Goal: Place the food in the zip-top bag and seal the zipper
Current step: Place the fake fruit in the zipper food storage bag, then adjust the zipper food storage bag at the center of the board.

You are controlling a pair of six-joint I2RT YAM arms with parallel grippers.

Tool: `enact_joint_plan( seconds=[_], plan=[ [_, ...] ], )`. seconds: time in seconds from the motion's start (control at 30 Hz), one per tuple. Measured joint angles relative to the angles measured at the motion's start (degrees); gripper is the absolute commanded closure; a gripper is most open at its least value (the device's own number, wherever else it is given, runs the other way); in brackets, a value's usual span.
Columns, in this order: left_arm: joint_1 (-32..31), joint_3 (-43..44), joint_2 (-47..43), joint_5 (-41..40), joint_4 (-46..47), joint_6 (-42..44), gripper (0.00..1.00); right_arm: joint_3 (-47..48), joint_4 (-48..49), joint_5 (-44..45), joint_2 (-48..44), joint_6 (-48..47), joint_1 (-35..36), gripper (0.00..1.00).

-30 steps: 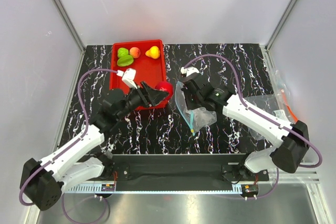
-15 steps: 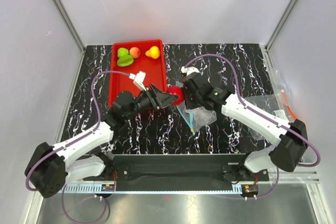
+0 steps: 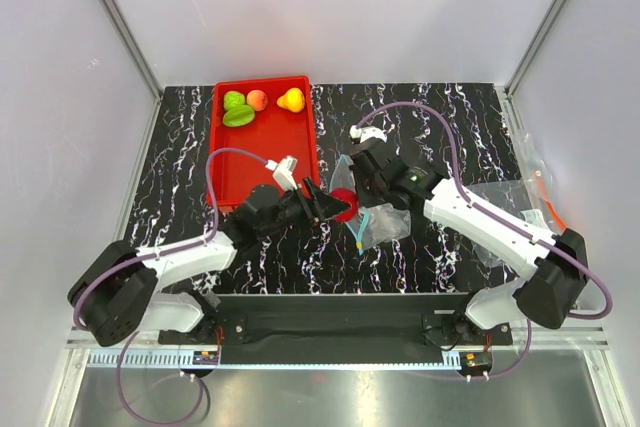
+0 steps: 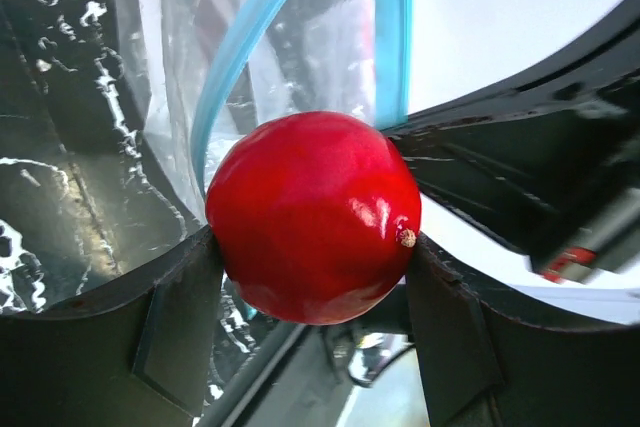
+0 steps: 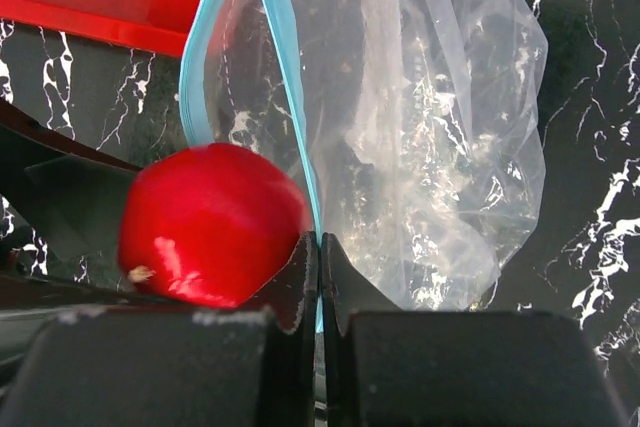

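My left gripper (image 3: 338, 206) (image 4: 312, 247) is shut on the red apple (image 3: 345, 203) (image 4: 313, 215) and holds it at the open mouth of the zip-top bag (image 3: 378, 217) (image 5: 430, 137). The apple also shows in the right wrist view (image 5: 210, 224). My right gripper (image 3: 362, 209) (image 5: 319, 247) is shut on the bag's light-blue zipper (image 5: 285, 57) (image 4: 395, 27), holding one lip up. The yellow pear (image 3: 291, 99), the peach (image 3: 257, 99) and two green pieces (image 3: 237, 110) lie in the red tray (image 3: 262, 147).
The red tray sits at the back left of the black marbled table (image 3: 440, 117). Other clear plastic with an orange-red strip (image 3: 545, 202) lies at the right edge. Grey walls close in the table on three sides.
My left gripper has carried the red apple rightward from the tray's near corner to the bag's mouth. My right gripper has kept hold of the zipper lip.
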Motion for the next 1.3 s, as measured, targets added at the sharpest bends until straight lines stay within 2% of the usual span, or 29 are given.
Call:
enact_joint_plan(
  seconds=[0.23,0.4,0.47,0.5,0.53,0.6,0.63,0.67,0.7,0.87,1.1,1.3],
  plan=[
    [-5.16,9.33,0.74,-10.01,-14.69,8.46,0.82,0.28,-2.40,0.13,-2.14,0.20,-0.31,1.00],
    [-6.93,14.84,4.96,-13.64,-19.10,11.61,0.79,0.94,-2.73,-0.90,-3.87,1.09,-0.24,1.00],
    [-8.24,16.04,6.60,-14.05,-19.71,12.33,0.75,1.25,-2.23,-1.64,-4.57,1.60,-0.22,1.00],
    [-8.94,16.50,7.17,-14.45,-19.96,12.76,0.71,1.36,-2.03,-1.75,-4.83,1.79,-0.17,1.00],
    [-9.42,16.83,7.52,-14.71,-20.33,13.00,0.59,1.38,-1.79,-1.86,-5.14,1.88,-0.13,1.00],
    [-10.05,17.44,7.89,-14.75,-20.55,13.29,0.48,1.38,-1.66,-1.90,-5.68,2.23,-0.09,1.00],
    [-10.21,17.57,7.89,-14.69,-20.50,13.38,0.39,1.36,-1.57,-1.88,-5.97,2.38,-0.09,1.00],
    [-10.25,17.68,7.87,-14.58,-20.17,13.44,0.25,1.33,-1.42,-1.79,-6.32,2.54,-0.09,1.00],
    [-10.25,17.73,7.87,-14.49,-19.87,13.64,0.18,1.25,-1.25,-1.62,-6.73,2.78,-0.09,1.00],
    [-10.25,18.12,7.85,-13.20,-19.98,14.03,0.01,-0.28,-0.74,-0.31,-9.40,3.96,-0.09,1.00],
    [-10.25,24.94,5.92,-12.20,-30.71,19.69,0.01,-2.19,-1.38,1.51,-10.45,5.25,-1.14,1.00],
    [-10.25,28.00,-1.90,-14.69,-40.30,25.22,0.02,-4.44,-1.77,1.60,-11.41,6.49,-2.08,1.00]
  ],
)
